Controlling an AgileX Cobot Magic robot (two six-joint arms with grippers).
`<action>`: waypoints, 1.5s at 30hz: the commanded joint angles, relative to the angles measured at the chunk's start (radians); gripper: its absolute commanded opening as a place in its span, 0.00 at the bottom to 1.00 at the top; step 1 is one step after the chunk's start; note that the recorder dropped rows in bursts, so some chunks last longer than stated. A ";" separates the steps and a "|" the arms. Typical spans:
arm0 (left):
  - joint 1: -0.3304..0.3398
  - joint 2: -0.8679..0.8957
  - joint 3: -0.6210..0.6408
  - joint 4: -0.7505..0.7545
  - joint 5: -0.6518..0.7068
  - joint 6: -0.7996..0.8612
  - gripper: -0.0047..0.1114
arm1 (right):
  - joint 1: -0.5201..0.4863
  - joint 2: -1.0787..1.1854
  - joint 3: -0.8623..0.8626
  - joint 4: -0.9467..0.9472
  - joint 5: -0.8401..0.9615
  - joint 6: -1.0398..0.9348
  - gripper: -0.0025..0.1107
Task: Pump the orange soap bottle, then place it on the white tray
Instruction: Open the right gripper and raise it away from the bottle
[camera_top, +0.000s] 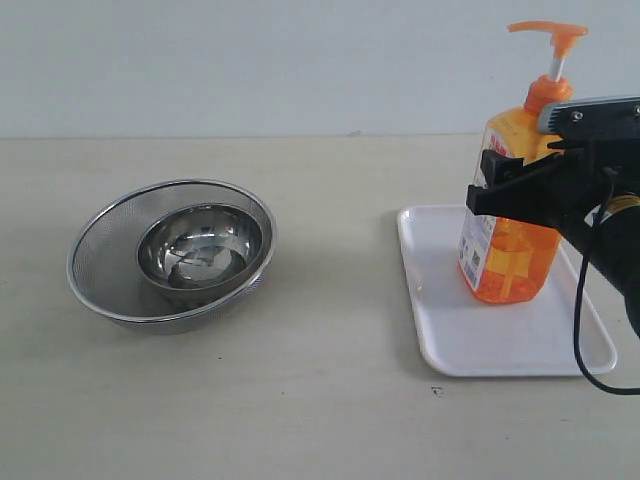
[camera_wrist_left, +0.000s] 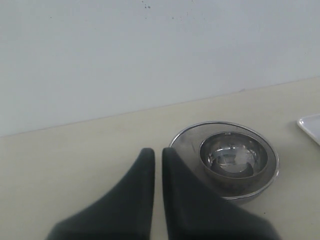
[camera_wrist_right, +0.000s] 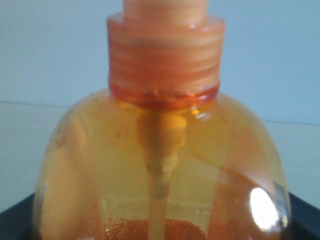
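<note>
Against a plain white wall (camera_top: 300, 60), on a pale worktop (camera_top: 320, 420), the right pincer (camera_top: 505, 182) clasps the orange soap bottle (camera_top: 510, 262) just below its shoulder, jaws on either side. The hold keeps the tall bottle upright while its base appears to rest on the white tray (camera_top: 500, 345), towards the tray's far end. The pump head (camera_top: 548, 35) stands raised and free above the grip. The left pincer (camera_wrist_left: 157, 162), fingers nearly together and empty, is held high, well away from the steel bowl (camera_top: 200, 245) nested in a mesh strainer (camera_top: 100, 265), apparently parked out of the way.
</note>
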 joint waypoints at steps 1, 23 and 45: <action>-0.007 -0.007 0.005 -0.011 0.003 -0.008 0.08 | -0.003 -0.008 -0.008 -0.020 -0.081 0.012 0.02; -0.007 -0.007 0.005 -0.011 0.003 -0.008 0.08 | -0.003 -0.008 -0.008 -0.034 -0.078 0.015 0.48; -0.007 -0.007 0.005 -0.011 0.005 -0.008 0.08 | -0.003 -0.012 -0.008 -0.022 -0.106 0.060 0.70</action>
